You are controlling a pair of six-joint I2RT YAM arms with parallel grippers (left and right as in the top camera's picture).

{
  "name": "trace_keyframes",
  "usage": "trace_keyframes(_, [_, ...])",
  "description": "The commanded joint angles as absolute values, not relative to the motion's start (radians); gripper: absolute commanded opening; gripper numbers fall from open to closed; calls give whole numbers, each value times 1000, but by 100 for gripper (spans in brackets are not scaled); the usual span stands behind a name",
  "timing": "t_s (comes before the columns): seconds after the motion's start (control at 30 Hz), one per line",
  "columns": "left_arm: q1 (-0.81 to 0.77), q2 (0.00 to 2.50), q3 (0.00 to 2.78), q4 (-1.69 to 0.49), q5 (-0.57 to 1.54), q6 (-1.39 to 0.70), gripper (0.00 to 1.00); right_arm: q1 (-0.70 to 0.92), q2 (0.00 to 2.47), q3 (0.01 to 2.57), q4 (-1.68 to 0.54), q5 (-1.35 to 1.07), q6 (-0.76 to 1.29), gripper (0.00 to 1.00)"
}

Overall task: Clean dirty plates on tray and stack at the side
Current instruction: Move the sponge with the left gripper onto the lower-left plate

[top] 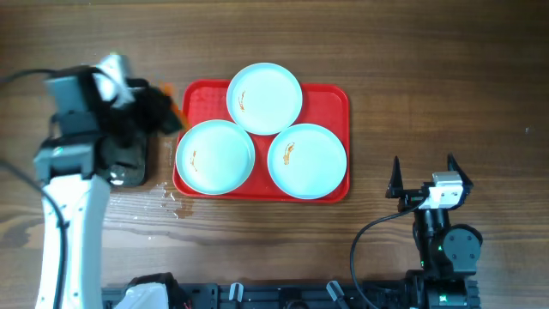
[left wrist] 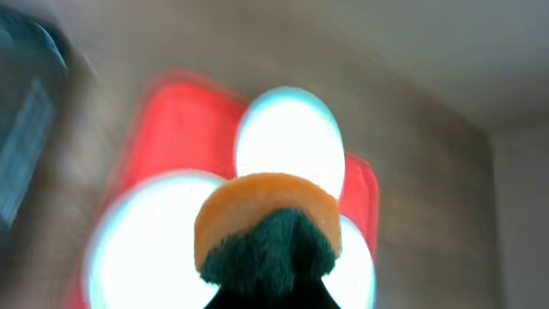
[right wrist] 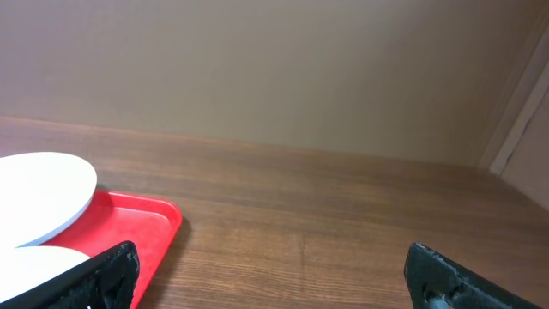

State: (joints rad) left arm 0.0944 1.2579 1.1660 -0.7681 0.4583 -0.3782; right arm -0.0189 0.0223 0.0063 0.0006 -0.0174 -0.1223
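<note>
The left pincer (top: 153, 110) is clenched on an orange sponge (left wrist: 266, 215) with a dark green scouring face. It hangs just beside the left rim of the red tray (top: 330, 99), over the table (top: 429, 86). The right pincer (top: 422, 176) is released, jaws wide apart, and sits well clear of the tray's right rim with bare wood all round it.

The tray lies at mid-table and carries three plates. The far plate (top: 264, 99) juts past the far rim. The left plate (top: 214, 156) reaches the left rim, and the right plate (top: 307, 160) sits close to the right rim. The three crowd together at the middle, leaving red showing at the corners and between the left and right plates. A small wet patch (top: 171, 199) lies on the table by the tray's near-left corner.

Only the overhead view shows an orange-brown smear on each plate. The left wrist view is blurred, with the sponge covering the spot where the plates meet. The right wrist view shows that pincer's dark fingers (right wrist: 107, 275), the tray's corner, and the far plate's edge raised above the rim.
</note>
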Motion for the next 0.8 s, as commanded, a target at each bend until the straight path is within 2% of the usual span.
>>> trace_keyframes(0.0, [-109,1351,1162,-831,488,-532,4,-25,18,6,6,-4,-131,100])
trace_keyframes(0.07, [-257,1450,1162,-840,366,-533,4,-25,18,6,6,-4,-131,100])
trace_keyframes(0.13, [-316,1505,1162,-840,245,-557,4,-25,18,6,6,-4,-131,100])
trace_keyframes(0.2, [-369,1612,1162,-838,47,-682,4,-25,18,6,6,-4,-131,100])
trace_keyframes(0.37, [-295,1724,1162,-818,-110,-686,4,-25,18,6,6,-4,-131,100])
trace_keyframes(0.53, [-266,1749,1162,-789,-61,-628,4,-25,18,6,6,-4,-131,100])
trace_keyframes(0.57, [-275,1760,1162,-789,-17,-628,42,-25,18,6,6,-4,-131,100])
trace_keyframes(0.6, [-284,1764,1162,-790,-12,-628,89,-25,18,6,6,-4,-131,100])
trace_keyframes(0.63, [-286,1764,1162,-793,-12,-628,99,-25,18,6,6,-4,-131,99])
trace_keyframes(0.7, [-285,1764,1162,-809,-8,-628,100,-25,18,6,6,-4,-131,100])
trace_keyframes(0.73, [-285,1764,1163,-818,-8,-612,98,-25,18,6,6,-4,-131,100])
trace_keyframes(0.77, [-285,1764,1163,-825,-8,-605,89,-25,18,6,6,-4,-131,100])
